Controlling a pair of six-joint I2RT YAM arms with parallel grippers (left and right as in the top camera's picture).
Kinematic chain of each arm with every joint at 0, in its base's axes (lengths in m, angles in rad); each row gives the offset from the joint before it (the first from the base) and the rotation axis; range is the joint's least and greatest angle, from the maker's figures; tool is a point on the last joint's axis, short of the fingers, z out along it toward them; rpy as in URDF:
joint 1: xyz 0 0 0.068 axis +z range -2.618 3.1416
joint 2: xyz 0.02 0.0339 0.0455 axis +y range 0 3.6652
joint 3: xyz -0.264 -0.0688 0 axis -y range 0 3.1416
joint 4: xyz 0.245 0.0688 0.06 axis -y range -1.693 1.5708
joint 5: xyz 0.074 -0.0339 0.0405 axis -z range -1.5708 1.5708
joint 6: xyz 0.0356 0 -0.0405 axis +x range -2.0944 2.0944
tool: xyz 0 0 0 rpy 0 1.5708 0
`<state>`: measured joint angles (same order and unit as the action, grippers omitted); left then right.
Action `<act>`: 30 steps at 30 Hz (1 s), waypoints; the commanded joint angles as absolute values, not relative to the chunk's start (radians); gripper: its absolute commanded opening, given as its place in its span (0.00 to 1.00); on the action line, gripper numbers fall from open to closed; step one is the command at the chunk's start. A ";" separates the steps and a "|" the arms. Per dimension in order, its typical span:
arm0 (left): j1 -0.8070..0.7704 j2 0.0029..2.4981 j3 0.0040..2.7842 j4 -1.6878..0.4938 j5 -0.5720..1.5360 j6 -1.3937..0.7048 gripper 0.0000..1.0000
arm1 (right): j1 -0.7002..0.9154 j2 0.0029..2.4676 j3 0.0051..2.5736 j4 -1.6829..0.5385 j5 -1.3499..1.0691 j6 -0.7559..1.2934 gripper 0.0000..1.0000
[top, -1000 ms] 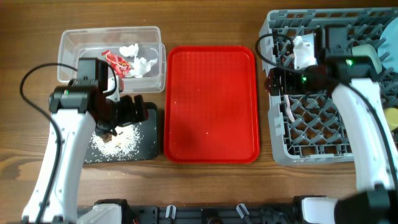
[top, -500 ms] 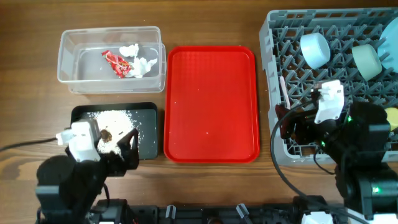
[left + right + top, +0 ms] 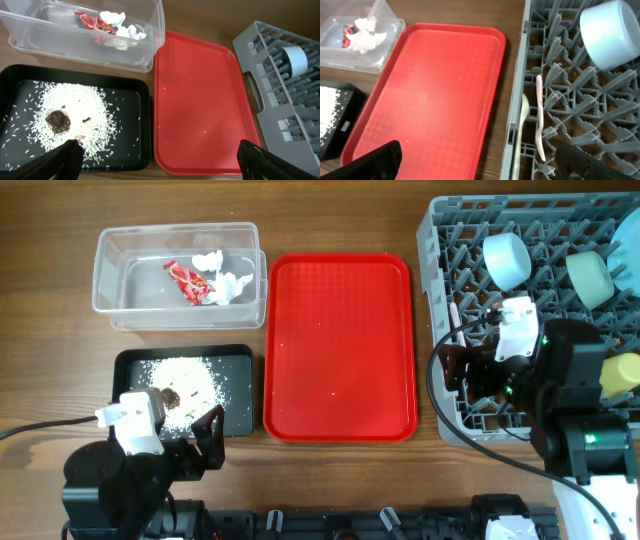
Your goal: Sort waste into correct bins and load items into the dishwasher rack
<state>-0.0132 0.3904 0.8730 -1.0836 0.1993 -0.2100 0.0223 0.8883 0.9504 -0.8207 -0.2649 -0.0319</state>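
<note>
overhead, the dishwasher rack [image 3: 470, 240] fills the right of the surface [image 3: 50, 330]. the right arm [image 3: 570, 395] sits folded low over the rack's near part, its wrist aimed toward the far side. the right jaws stand wide open in the right wrist view, holding nothing and touching nothing. the red serving tray [image 3: 340, 345] lies in the middle, bare. the left arm [image 3: 130, 470] is folded at the near edge, just in front of the black tray [image 3: 235, 395]. the left jaws are also spread wide with nothing between them. the clear tub [image 3: 120, 290] sits beyond the black tray.

in the rack, a pale blue plate [image 3: 630, 235] shows at the far right edge, with a blue bowl [image 3: 507, 258] and a greenish bowl [image 3: 590, 275] beside it. the yellow cup [image 3: 622, 372] is at the rack's right edge, partly behind the arm. the spoon [image 3: 521, 120] and fork [image 3: 540, 120] lie side by side near the rack's left wall. the tissue [image 3: 225, 280] and red wrapper [image 3: 186, 280] are in the tub. the rice crumbs [image 3: 190, 375] and brown bit [image 3: 170, 395] are in the black tray.
</note>
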 commanded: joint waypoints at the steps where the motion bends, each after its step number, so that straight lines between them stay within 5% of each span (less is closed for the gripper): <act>1: -0.009 0.386 0.862 -1.086 0.197 -0.197 1.00 | 0.019 0.840 0.921 -0.761 -0.256 -0.080 1.00; 10: -0.009 0.386 0.862 -1.086 0.197 -0.197 1.00 | 0.019 0.267 0.290 -0.006 -0.244 -0.041 1.00; 15: -0.009 0.386 0.862 -1.086 0.197 -0.197 1.00 | 0.019 0.081 0.056 0.235 -0.202 -0.042 1.00; 30: -0.009 0.386 0.862 -1.086 0.197 -0.197 1.00 | 0.019 0.012 0.005 0.012 -0.157 -0.072 1.00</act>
<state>-0.0132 0.3904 0.8703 -1.0893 0.1997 -0.2104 0.0223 0.0170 0.0063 0.0067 -0.1711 -0.0593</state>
